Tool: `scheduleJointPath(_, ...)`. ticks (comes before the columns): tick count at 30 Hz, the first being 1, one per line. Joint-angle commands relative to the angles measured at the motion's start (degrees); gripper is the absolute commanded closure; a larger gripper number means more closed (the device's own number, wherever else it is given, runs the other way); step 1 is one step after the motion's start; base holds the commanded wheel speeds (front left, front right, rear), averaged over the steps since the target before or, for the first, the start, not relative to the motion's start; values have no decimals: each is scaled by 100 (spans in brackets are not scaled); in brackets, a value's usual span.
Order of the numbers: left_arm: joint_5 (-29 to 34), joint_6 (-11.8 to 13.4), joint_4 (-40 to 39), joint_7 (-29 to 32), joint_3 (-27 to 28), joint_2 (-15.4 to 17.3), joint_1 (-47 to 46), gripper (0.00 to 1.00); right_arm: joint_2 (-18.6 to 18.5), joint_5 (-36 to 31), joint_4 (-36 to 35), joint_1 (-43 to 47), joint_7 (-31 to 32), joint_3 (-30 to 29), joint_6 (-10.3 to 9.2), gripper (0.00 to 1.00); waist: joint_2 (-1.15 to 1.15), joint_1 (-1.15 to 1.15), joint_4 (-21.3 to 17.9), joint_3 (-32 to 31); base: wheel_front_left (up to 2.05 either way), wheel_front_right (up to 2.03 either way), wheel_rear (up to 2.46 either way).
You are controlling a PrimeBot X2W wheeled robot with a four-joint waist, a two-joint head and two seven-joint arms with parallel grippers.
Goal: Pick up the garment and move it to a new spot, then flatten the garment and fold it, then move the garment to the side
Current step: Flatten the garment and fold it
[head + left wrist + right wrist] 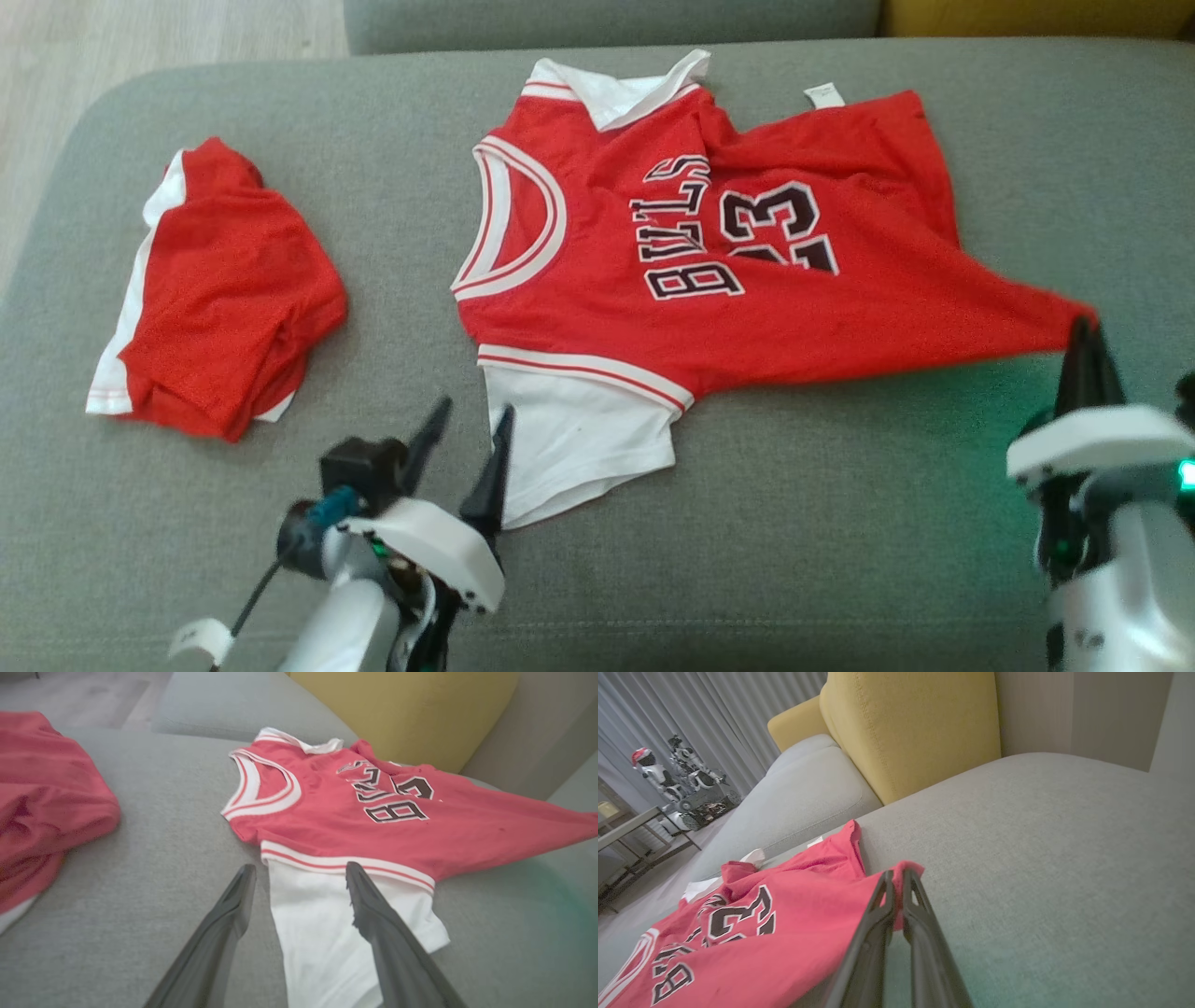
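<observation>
The garment (653, 252) is a red basketball jersey with white trim, black lettering and a white sleeve, spread on the grey sofa seat. My right gripper (1083, 329) is shut on the garment's lower hem corner, which is pulled out into a point at the right; in the right wrist view the red cloth (784, 933) is pinched between the closed fingers of that gripper (899, 875). My left gripper (471, 415) stands open at the near edge of the white sleeve (327, 933), its fingers (233, 905) straddling the sleeve's left edge in the left wrist view.
A second red and white garment (215, 289) lies crumpled on the seat's left part. A yellow cushion (910, 732) and the grey backrest stand behind the seat (840, 485). The floor lies beyond the seat's left edge.
</observation>
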Motion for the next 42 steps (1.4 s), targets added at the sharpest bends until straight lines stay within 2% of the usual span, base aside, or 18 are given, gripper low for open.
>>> scheduleJointPath(1, -44, -44, -127, 55, 124, -2, -61, 0, 12, 107, -291, -1, 26, 218, -4, 100, 0, 0, -30, -47, 0, 0, 0)
scheduleJointPath(5, -187, -88, -28, 341, 19, -11, 6, 0, 13, 211, -543, 304, 126, 388, -4, 100, 0, 0, -68, -97, 0, 0, 0)
scheduleJointPath(18, -276, 294, 333, 1278, -92, 10, 67, 0, 14, 53, -930, 549, 281, 676, -4, 100, 0, 0, -191, -172, 0, 0, 0)
scheduleJointPath(24, -314, 306, 410, 1498, -149, 23, 20, 0, 14, -152, -1112, 578, 340, 763, -4, 100, 0, 0, -205, -114, 0, 0, 0)
scheduleJointPath(25, -335, 281, 427, 1540, -162, 22, 10, 25, 14, -197, -1136, 581, 354, 770, -4, 100, 0, 0, -207, -108, 0, 0, 0)
scheduleJointPath(26, -357, 248, 439, 1575, -176, 22, -3, 80, 14, -236, -1156, 580, 370, 772, -4, 100, 0, 0, -207, -103, 0, 0, 0)
scheduleJointPath(27, -371, 216, 441, 1587, -188, 27, -16, 100, 14, -275, -1173, 578, 386, 771, -4, 100, 0, 0, -207, -101, 0, 0, 0)
scheduleJointPath(34, -500, 74, 253, 1427, -124, 58, -121, 100, 15, -730, -1310, 553, 495, 811, -4, 100, 0, 0, -211, -118, 0, 0, 0)
scheduleJointPath(42, -668, -60, -499, 838, 192, 196, -407, 100, -41, -1347, -1583, 361, 585, 1026, -4, 100, 0, 0, -226, -224, 0, 0, 0)
